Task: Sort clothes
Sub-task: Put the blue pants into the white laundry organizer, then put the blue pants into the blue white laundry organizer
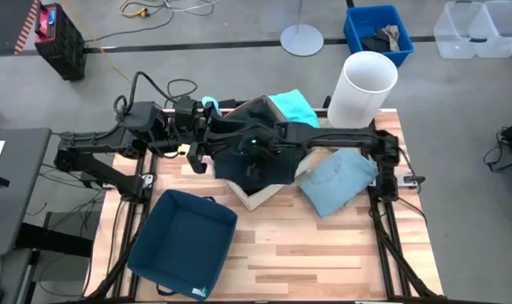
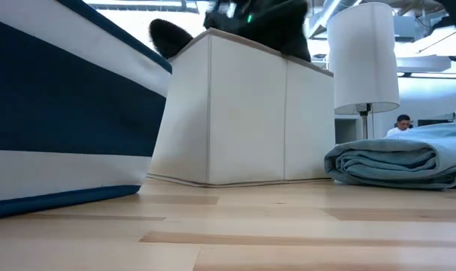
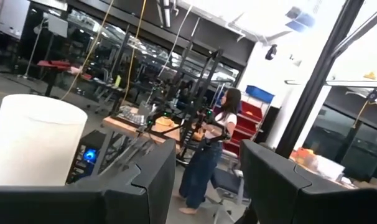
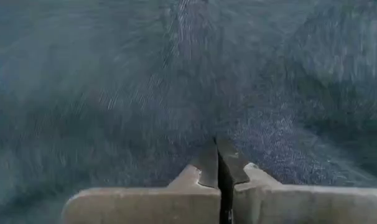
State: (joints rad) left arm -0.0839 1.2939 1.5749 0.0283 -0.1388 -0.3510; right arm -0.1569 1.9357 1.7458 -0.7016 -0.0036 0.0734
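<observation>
A beige fabric box (image 1: 261, 199) (image 2: 243, 113) stands mid-table with dark clothes (image 1: 239, 165) heaped in it; one dark bulge (image 2: 168, 34) shows over its rim. My right gripper (image 4: 220, 163) (image 1: 254, 167) reaches down into the box, shut, its tips at dark cloth (image 4: 176, 81). A turquoise garment (image 1: 294, 105) lies behind the box. A folded pale blue garment (image 1: 336, 181) (image 2: 397, 162) lies on the table right of it. My left gripper (image 3: 207, 193) (image 1: 207, 133) hovers at the box's left, open and holding nothing, aimed at the room. My right gripper points slanting down from the table's right side at the dark cloth (image 4: 251, 124) in the beige box, fingers shut with nothing visible between them. Whether the tips touch the cloth I cannot tell.
A navy fabric box (image 1: 184, 245) (image 2: 62, 105) stands at the near left. A tall white cylinder (image 1: 363, 89) (image 2: 363, 56) stands at the far right corner. Bare wood (image 1: 324, 253) lies along the near edge. A person (image 3: 207, 155) stands in the room beyond.
</observation>
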